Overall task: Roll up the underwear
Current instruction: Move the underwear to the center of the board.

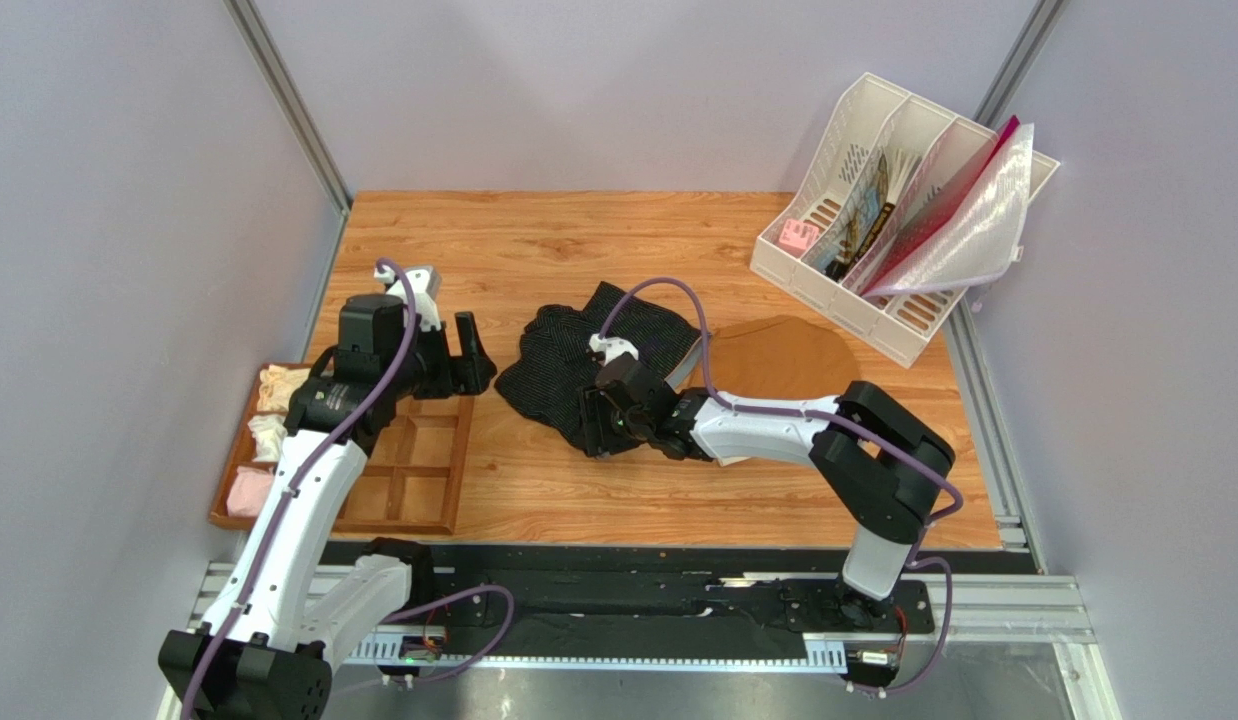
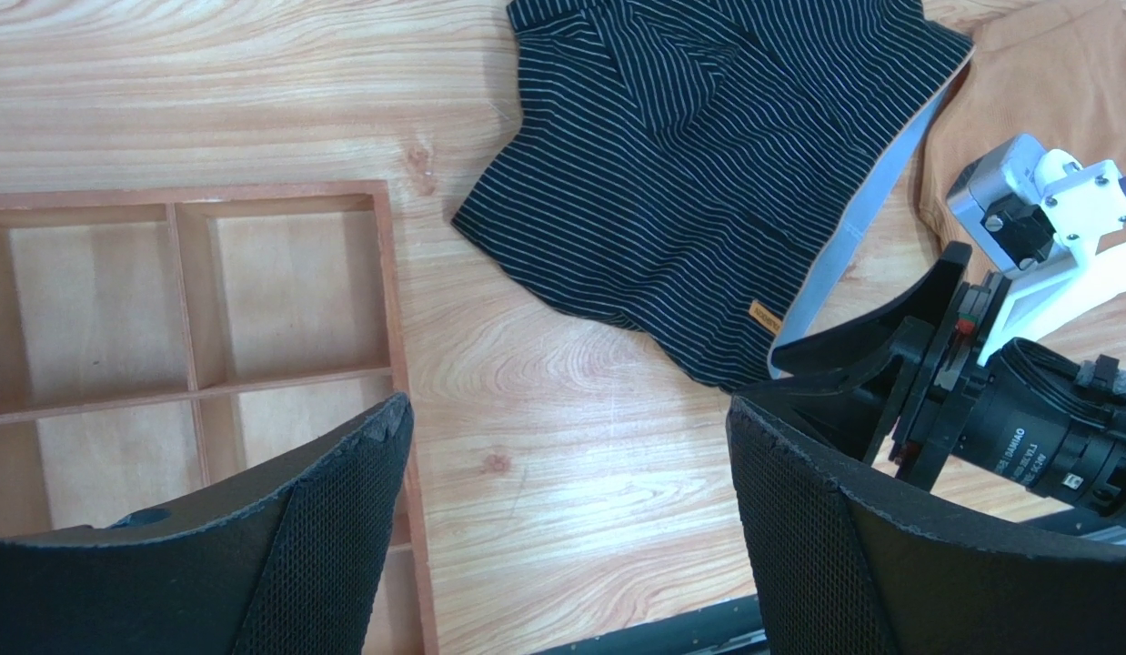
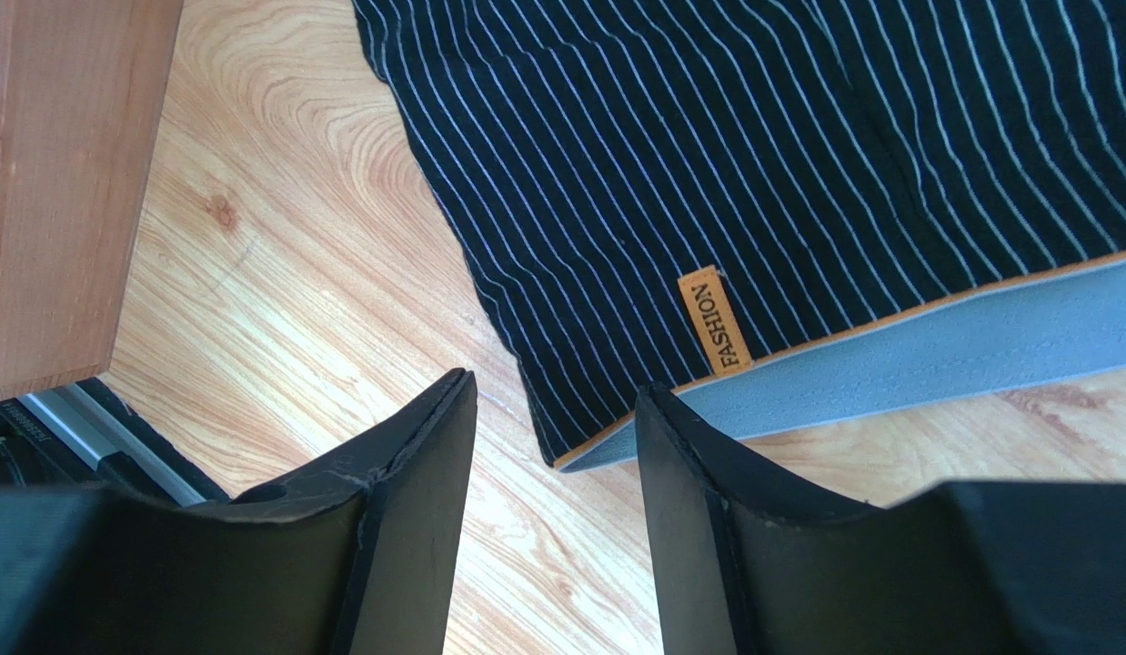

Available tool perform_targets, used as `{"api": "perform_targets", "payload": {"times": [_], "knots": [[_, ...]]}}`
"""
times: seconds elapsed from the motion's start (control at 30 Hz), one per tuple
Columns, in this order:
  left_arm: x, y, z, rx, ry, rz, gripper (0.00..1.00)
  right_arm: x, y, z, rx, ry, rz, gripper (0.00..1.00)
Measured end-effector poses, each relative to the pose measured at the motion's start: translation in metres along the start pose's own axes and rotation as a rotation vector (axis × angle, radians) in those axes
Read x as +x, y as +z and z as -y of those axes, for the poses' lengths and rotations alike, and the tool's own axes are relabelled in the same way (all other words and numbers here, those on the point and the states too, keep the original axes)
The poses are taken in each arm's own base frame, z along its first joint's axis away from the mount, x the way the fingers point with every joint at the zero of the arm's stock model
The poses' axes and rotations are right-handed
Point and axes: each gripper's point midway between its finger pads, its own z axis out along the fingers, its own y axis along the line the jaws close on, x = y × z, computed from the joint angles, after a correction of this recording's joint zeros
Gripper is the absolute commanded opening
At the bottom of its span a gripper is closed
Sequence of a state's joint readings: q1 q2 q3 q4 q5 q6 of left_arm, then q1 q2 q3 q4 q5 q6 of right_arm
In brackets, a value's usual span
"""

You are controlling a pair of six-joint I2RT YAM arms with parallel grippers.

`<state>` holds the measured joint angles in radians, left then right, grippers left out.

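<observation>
The underwear [image 1: 573, 360] lies flat mid-table: black fabric with fine pale stripes, a grey waistband [image 3: 938, 355] and a small tan label [image 3: 715, 321]. My right gripper [image 1: 603, 423] hangs at its near corner. In the right wrist view the right gripper [image 3: 555, 386] is open, and the waistband corner shows in the gap, touched by neither finger. My left gripper [image 1: 468, 353] is left of the garment, by the tray. In the left wrist view the left gripper [image 2: 562, 410] is wide open over bare wood, the underwear [image 2: 692, 178] lying beyond it.
Brown briefs [image 1: 783, 360] lie against the underwear's right side. A wooden compartment tray [image 1: 430, 480] sits at the near left, with pale rolled items [image 1: 265, 435] in its left cells. A white file rack [image 1: 896, 210] with folders stands at the back right.
</observation>
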<state>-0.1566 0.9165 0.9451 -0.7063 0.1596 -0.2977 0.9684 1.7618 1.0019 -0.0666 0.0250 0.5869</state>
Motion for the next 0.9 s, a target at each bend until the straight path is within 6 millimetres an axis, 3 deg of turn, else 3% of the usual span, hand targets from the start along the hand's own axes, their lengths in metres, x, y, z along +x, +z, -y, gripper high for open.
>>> {"api": "perform_targets", "payload": {"times": [0.47, 0.83, 0.9], "knots": [[0.000, 0.000, 0.000, 0.000, 0.000, -0.001, 0.89, 0.015, 0.003, 0.005, 0.039, 0.085, -0.057, 0.51], [0.001, 0.000, 0.001, 0.005, 0.000, -0.003, 0.89, 0.012, 0.011, -0.003, -0.002, 0.133, -0.018, 0.28], [0.001, 0.000, 0.001, 0.005, 0.000, -0.003, 0.88, 0.014, 0.011, -0.003, -0.004, 0.135, -0.020, 0.17]]}}
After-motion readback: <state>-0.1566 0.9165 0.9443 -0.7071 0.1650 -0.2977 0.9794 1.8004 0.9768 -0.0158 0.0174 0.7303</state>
